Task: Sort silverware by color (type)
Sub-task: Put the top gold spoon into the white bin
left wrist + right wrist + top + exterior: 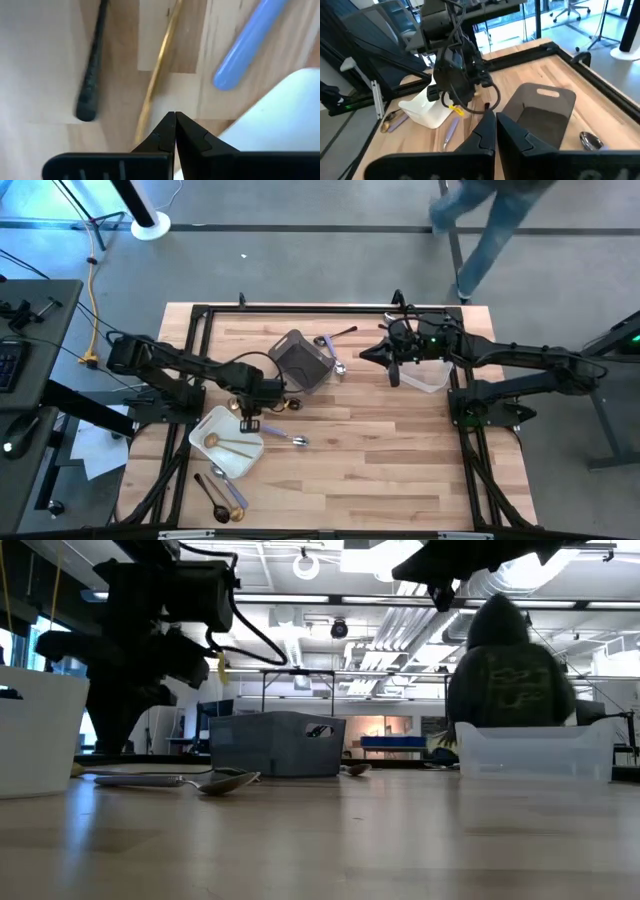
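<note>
High view, left gripper (249, 418): fingers pressed together, nothing held, poised by the white rectangular tray (203, 427) corner.
Left wrist view, silverware: a slim gold handle (159, 70) is seen just beyond the fingertips (169, 121), flanked by a black handle (92, 75) and a lilac handle (247, 45) on the wooden table (45, 60).
Right gripper (365, 354): fingers shut, empty, held between the grey bin (303, 362) and clear tub (428, 376).

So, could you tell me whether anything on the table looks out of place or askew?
Yes: the grey bin sits turned at an angle to the table edges, and silverware lies loose outside the white tray, scattered near several containers.
</note>
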Controlling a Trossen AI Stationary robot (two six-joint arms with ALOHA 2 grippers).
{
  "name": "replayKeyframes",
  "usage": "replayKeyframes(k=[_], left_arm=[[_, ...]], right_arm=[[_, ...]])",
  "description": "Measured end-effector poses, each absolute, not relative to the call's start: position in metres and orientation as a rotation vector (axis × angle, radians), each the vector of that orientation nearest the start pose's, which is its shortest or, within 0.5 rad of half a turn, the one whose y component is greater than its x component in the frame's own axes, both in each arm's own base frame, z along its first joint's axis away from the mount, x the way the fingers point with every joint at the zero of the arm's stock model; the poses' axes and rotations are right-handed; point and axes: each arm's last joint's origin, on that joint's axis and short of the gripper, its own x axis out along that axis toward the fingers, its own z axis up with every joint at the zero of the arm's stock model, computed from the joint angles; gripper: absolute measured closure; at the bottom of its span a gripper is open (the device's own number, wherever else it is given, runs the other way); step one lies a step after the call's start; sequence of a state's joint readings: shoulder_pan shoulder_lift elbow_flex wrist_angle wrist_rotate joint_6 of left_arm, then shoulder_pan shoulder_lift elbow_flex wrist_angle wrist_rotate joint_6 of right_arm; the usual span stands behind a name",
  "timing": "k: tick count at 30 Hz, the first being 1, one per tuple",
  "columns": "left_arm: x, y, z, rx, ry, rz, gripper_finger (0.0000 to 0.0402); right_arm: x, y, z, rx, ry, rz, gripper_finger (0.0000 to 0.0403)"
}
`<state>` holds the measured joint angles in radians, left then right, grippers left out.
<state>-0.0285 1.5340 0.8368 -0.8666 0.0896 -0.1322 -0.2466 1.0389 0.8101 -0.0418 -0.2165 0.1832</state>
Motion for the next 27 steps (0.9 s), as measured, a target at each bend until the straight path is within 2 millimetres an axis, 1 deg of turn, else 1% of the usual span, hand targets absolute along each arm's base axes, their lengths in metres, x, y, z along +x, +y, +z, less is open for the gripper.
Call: replayKeyframes(k=[4, 7, 10, 13, 16, 20, 23, 27], left_arm=[[0.237, -0.006, 0.159, -0.221, 1.568, 0.089, 0.0386], [0.237, -0.004, 0.159, -0.247, 1.567, 0.135, 0.0359], [0.237, -0.004, 0.159, -0.254, 1.567, 0.142, 0.0328], [0.237, -0.004, 0.159, -0.250, 1.566, 0.145, 0.0299], [0.238, -0.003, 0.158, -0.225, 1.566, 0.172, 0.0280], [0.239, -0.002, 0.152, -0.208, 1.584, 0.192, 0.0267], [0.241, -0.002, 0.147, -0.207, 1.604, 0.194, 0.0266], [0.243, -0.002, 0.142, -0.207, 1.610, 0.196, 0.0266]], right_arm=[[0.232, -0.052, 0.301, 0.286, 0.299, -0.061, 0.0402], [0.236, -0.053, 0.296, 0.304, 0.318, -0.063, 0.0402], [0.239, -0.053, 0.292, 0.309, 0.337, -0.047, 0.0402], [0.239, -0.053, 0.293, 0.310, 0.335, -0.038, 0.0402], [0.236, -0.052, 0.296, 0.308, 0.317, -0.020, 0.0402], [0.231, -0.050, 0.304, 0.300, 0.279, -0.003, 0.0402], [0.227, -0.049, 0.309, 0.295, 0.256, 0.007, 0.0402], [0.224, -0.048, 0.311, 0.297, 0.252, 0.010, 0.0402]])
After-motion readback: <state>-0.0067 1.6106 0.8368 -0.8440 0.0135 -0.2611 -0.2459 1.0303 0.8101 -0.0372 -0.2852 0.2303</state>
